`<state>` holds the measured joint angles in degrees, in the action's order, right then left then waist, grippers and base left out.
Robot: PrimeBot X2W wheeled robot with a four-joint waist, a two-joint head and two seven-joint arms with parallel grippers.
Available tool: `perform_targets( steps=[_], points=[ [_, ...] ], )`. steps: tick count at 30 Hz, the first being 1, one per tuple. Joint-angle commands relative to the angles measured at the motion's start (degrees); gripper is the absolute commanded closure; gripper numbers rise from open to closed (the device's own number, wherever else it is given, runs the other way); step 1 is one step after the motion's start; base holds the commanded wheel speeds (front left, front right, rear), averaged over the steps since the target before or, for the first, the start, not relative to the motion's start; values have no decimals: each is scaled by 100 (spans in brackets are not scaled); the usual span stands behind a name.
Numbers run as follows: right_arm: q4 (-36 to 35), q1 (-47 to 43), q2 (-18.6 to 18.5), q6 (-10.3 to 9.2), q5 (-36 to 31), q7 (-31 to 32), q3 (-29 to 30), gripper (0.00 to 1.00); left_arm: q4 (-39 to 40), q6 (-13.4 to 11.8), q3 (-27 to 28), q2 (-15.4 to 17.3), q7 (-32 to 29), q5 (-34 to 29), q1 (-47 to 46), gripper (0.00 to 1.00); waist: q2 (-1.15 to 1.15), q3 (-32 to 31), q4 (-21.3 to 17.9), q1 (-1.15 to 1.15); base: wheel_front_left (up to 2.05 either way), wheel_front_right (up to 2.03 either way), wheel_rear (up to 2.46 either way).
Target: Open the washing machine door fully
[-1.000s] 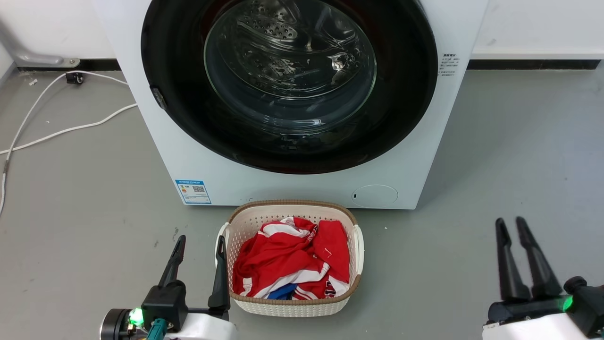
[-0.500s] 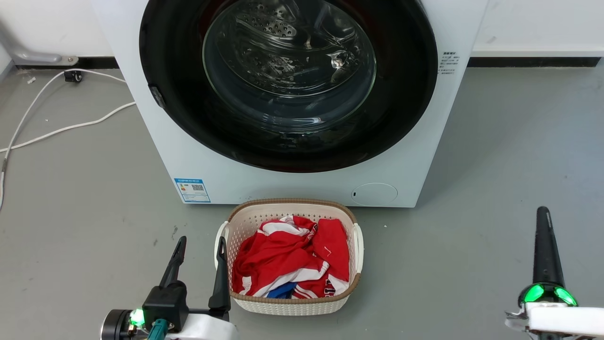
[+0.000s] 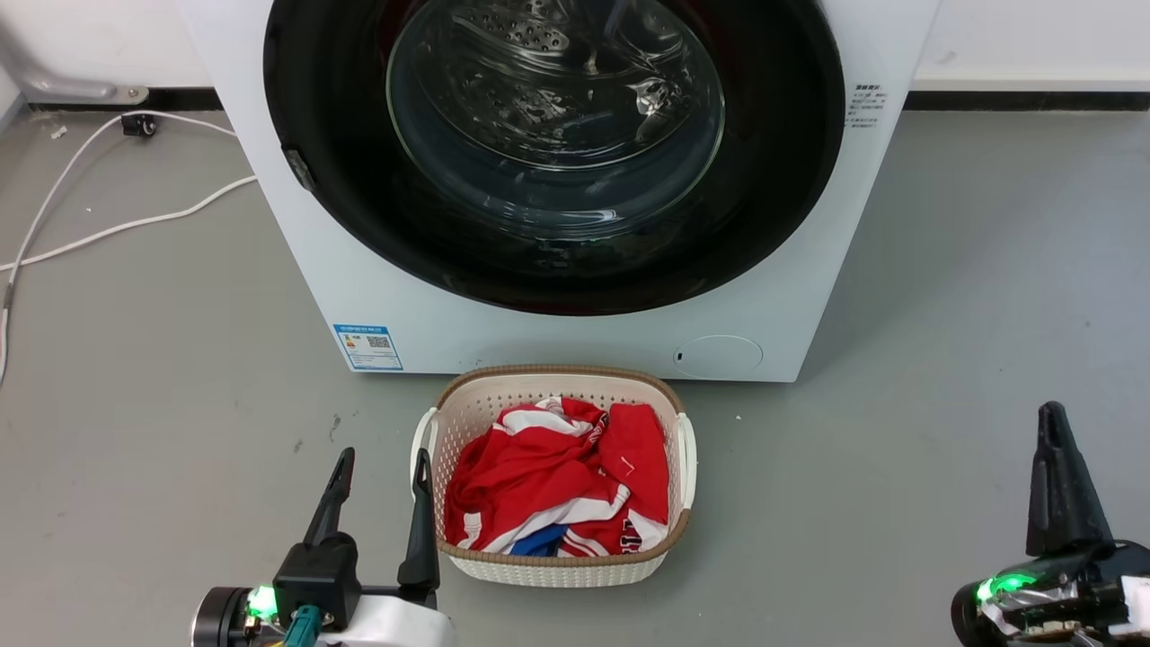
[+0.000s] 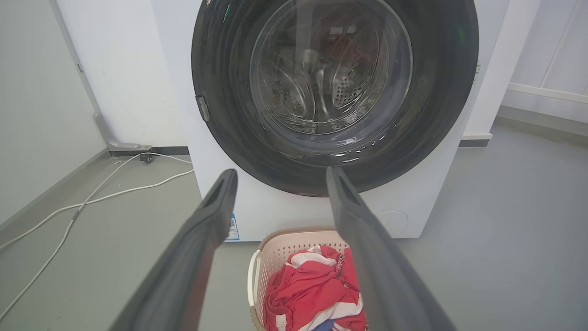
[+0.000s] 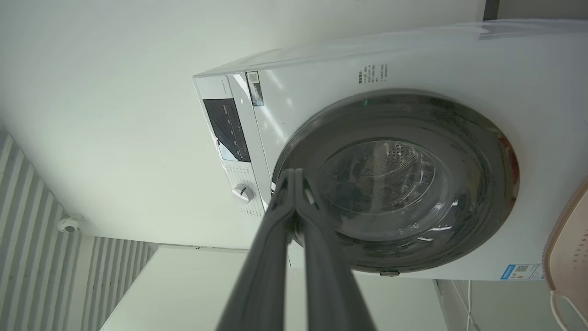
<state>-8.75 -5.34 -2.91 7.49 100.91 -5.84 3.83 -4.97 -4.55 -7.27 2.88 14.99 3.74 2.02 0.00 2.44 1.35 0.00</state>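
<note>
Washing machine door (image 3: 555, 144) — glossy black disc, bulging glass centre — lies shut and flush against the white machine front (image 3: 539, 337), its rim reaching almost to the cabinet's side edges. A small grey tab (image 3: 299, 171) sits on the disc's left rim, and a round white flap (image 3: 719, 356) sits low on the right.

A pale basket (image 3: 557, 370) of red clothing (image 3: 557, 485) stands on the grey floor (image 3: 943, 270) just before the machine's base, below the door's lower edge.

The left gripper (image 3: 382, 460) hovers low with its fingers spread and nothing between them; its inner finger is just beside the basket's left handle. The right gripper (image 3: 1051, 422), well apart on the far side, is turned edge-on; in the right wrist view its tips meet with nothing held.

Open floor flanks the machine on both sides — a white cable (image 3: 108, 229) trails across the left stretch.
</note>
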Motion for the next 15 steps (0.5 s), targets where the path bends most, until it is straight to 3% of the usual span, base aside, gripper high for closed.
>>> perform_targets(
  steps=[1, 7, 15],
  points=[
    [-19, -72, 2, 0, 64, 195, 57, 100, 15, -19, -8, 0, 30, -20, -65, 0, 0, 32, 10, 0, 0, 0, 0],
    [-78, -151, 1, 0, 248, 1107, 270, 100, 39, -51, -15, -1, 30, -57, -147, 0, 0, 175, 47, 0, 0, 0, 0],
    [102, 276, 4, 0, 104, 1391, 471, 100, 83, -84, -43, 0, 30, -76, -345, 0, 0, 482, 114, 0, 0, 0, 0]
  ],
)
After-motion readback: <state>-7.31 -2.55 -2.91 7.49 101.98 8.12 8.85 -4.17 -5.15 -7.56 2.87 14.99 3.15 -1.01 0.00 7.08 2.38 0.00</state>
